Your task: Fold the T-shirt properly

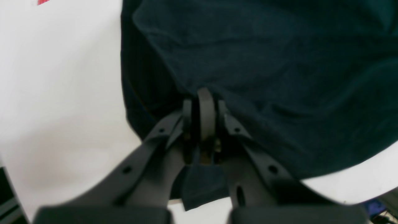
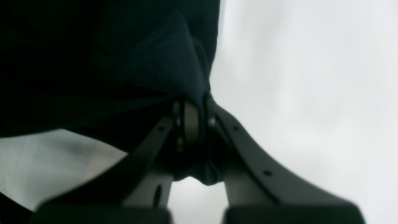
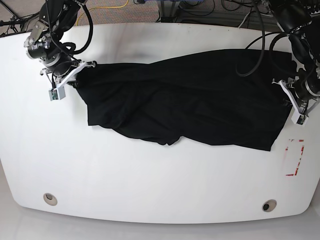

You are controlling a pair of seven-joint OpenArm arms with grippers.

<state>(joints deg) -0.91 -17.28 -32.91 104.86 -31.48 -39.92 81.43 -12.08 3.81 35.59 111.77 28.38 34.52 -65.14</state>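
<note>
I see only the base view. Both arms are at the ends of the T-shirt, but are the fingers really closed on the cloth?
Observer: Yes for the left gripper. In the left wrist view its fingers are shut, with the T-shirt pinched between them.
Operator: And the right one?
Observer: The right gripper is also shut on a bunched fold of cloth.
Operator: Does any cloth pass behind the fingers?
Observer: Yes, in both wrist views a small flap hangs below the grip, over the white table.
</note>
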